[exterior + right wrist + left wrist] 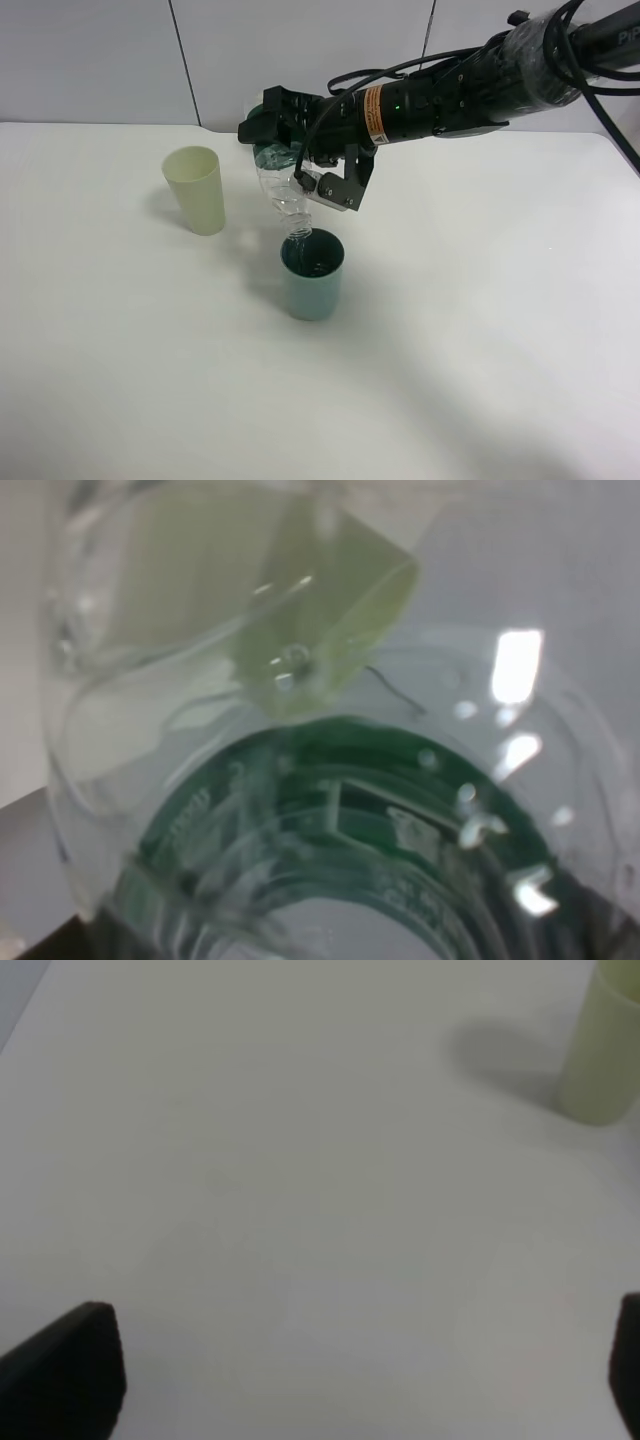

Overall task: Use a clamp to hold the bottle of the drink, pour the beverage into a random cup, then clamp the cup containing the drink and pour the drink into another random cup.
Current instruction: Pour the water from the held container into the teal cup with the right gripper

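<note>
My right gripper [272, 128] is shut on a clear plastic bottle [279, 180] with a green label. The bottle is tipped neck-down, its mouth at the rim of the teal cup [313, 273], which holds some liquid. The bottle fills the right wrist view [330, 810]. A pale yellow-green cup [197, 189] stands upright to the left of the teal cup. It also shows in the left wrist view [603, 1050] and, distorted through the bottle, in the right wrist view [250, 610]. My left gripper [350, 1370] is open over bare table. The left arm does not show in the exterior high view.
The white table [480, 330] carries only the two cups. A pale panelled wall [100, 60] runs along its back edge. The right arm's black cables [600, 90] hang at the far right.
</note>
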Robot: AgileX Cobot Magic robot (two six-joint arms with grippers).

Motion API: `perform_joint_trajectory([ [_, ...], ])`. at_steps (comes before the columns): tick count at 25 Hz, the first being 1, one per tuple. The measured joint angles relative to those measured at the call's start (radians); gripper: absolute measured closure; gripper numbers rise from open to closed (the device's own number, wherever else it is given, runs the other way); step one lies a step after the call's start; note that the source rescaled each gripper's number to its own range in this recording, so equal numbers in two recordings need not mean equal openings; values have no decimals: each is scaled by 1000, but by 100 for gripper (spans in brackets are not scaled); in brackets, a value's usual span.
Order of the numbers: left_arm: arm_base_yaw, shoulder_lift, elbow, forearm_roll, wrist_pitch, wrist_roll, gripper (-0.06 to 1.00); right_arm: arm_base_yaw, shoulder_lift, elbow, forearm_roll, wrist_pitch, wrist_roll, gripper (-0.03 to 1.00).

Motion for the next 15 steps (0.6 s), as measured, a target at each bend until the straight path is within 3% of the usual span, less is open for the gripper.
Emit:
perform_joint_trajectory([
  [15, 0, 0, 0, 0, 0, 0, -2, 9, -24, 0, -13, 5, -33, 91],
])
